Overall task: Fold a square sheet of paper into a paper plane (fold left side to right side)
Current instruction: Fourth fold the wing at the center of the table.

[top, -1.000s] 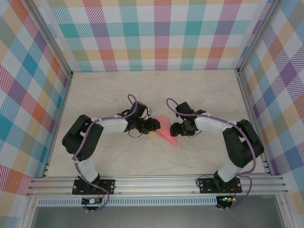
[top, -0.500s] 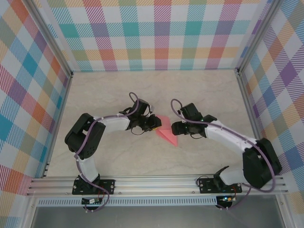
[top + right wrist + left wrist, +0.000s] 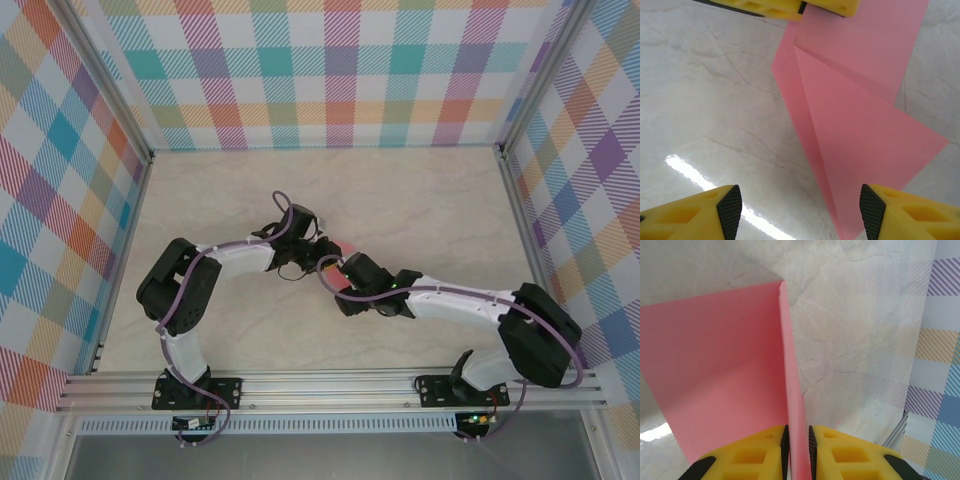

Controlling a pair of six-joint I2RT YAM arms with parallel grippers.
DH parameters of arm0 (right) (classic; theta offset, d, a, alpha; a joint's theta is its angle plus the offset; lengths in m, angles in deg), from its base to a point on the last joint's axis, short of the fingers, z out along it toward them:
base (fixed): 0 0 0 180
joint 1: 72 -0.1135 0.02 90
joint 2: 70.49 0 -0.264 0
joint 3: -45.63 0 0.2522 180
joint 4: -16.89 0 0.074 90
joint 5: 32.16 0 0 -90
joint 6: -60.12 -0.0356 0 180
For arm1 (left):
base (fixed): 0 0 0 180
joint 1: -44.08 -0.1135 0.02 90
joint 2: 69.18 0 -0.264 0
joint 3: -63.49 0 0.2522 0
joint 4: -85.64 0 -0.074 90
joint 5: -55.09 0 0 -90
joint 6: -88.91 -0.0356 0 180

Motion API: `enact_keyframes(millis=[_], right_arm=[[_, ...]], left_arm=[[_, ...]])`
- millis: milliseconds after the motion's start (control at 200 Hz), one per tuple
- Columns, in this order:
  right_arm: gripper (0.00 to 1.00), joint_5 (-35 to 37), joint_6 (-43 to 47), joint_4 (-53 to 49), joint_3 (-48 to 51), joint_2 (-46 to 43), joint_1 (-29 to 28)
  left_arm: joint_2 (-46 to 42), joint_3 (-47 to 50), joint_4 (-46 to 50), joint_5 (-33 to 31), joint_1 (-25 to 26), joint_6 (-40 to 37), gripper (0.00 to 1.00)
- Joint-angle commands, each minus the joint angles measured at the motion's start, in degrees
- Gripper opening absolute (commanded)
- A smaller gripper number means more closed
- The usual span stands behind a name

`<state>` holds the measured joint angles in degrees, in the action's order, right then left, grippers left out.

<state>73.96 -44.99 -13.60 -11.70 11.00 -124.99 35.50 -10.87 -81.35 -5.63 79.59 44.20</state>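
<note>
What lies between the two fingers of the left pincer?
In the left wrist view, the folded edge of the pink paper stands between the yellow fingers of the left pincer, which is shut on it.

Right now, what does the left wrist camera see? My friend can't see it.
Two yellow jaws pinch a raised fold of pink paper, whose wide part spreads left across a pale marbled table. A plaid wall stands at the right.
</note>
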Motion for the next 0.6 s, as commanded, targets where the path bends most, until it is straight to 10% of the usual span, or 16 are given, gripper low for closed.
enact_keyframes(millis=[0, 595], right_arm=[[0.64, 3.8, 2.1, 6.2, 0.3, 1.7, -0.2], [0.52, 8.7, 1.8, 11.2, 3.3, 8.9, -0.2]], left_arm=[[-0.8, -2.1, 2.0, -0.3, 0.4, 0.4, 0.20], [-0.7, -4.4, 5.1, -1.8, 0.1, 0.4, 0.21]])
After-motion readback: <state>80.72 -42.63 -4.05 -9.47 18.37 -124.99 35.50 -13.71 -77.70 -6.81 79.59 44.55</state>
